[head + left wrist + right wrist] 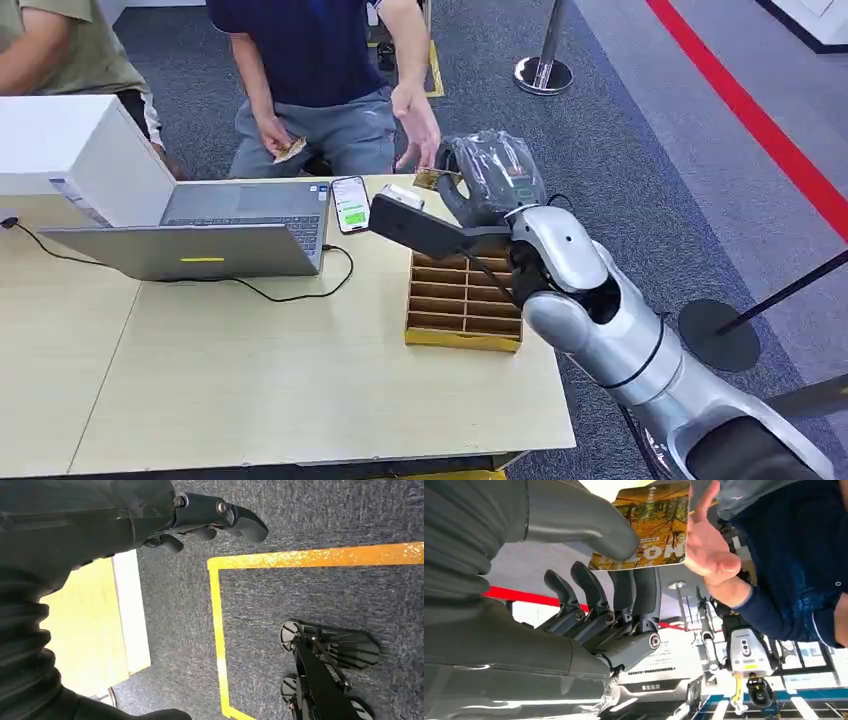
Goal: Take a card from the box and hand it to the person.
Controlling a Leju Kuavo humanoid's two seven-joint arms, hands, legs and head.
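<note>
**Right wrist view: one card held up to the person's open hand**

One card (651, 522), printed with autumn trees and pale lettering, sits pinched between the thick grey thumb and the dark fingers (644, 587) of the right hand (614, 575). The person's hand (709, 545) is open, palm toward the card, its fingers touching or just beside the card's far edge; I cannot tell which. From the head view, the right hand (492, 172) is raised past the far end of the box (462, 300), with a corner of the card (432, 179) showing just beside the person's hand (418, 125).

One box lies on the table (250, 380), a yellow-brown tray split into many slots; the silver right arm crosses its right part and hides some compartments. Beyond the box lies one phone (350, 203) with a lit screen, and past it one open laptop (215, 235) with a black cable trailing over the tabletop. One white carton (70, 145) stands farthest from the box. The person's other hand holds a second, similar card (290, 150) near the lap.

Left hand (210, 517) hangs over grey carpet marked with yellow tape, fingers loosely curled, holding nothing.
</note>
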